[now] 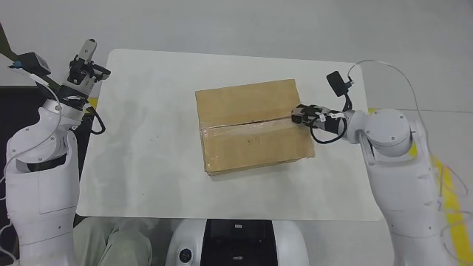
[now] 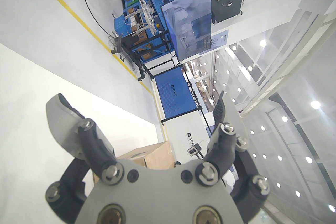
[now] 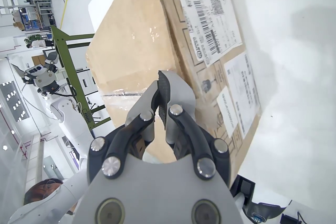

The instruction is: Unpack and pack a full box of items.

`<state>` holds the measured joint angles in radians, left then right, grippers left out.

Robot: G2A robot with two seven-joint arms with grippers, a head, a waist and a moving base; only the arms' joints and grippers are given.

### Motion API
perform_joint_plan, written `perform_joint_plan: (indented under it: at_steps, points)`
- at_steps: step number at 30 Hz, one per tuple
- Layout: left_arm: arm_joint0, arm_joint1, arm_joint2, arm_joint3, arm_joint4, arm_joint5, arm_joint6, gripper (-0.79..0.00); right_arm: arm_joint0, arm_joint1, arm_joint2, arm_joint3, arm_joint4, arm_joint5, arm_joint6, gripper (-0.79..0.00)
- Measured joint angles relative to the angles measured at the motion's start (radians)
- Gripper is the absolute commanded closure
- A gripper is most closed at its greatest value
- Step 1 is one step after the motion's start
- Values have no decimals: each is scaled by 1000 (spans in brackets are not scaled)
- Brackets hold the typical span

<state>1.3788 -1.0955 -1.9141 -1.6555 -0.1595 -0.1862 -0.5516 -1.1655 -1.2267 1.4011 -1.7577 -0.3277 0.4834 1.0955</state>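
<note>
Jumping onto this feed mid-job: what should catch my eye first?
A closed, taped cardboard box sits in the middle of the white table. The right gripper, shut, is at the box's right end by the tape seam. The left gripper hangs open near the table's far left corner, away from the box.
</note>
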Motion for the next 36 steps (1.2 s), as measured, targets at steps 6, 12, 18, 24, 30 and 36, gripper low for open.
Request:
perform_joint_plan:
  at_steps: [6, 12, 18, 24, 30, 36]
  points:
    - [0, 0, 0, 0, 0, 0, 0, -785, 6, 12, -4, -2, -36, 15, 24, 0]
    - [0, 0, 0, 0, 0, 0, 0, -785, 1, 21, -7, -26, -74, 55, 12, 0]
    - [0, 0, 0, 0, 0, 0, 0, -785, -21, 31, 12, -60, -91, 78, 5, 0]
    - [0, 0, 0, 0, 0, 0, 0, -785, -46, 43, 22, -96, -139, 100, 1, 0]
    - [0, 0, 0, 0, 0, 0, 0, -785, -120, 52, 62, -180, -160, 64, -86, 0]
    - [0, 0, 0, 0, 0, 0, 0, -785, -218, 55, 118, -275, -147, -9, -230, 0]
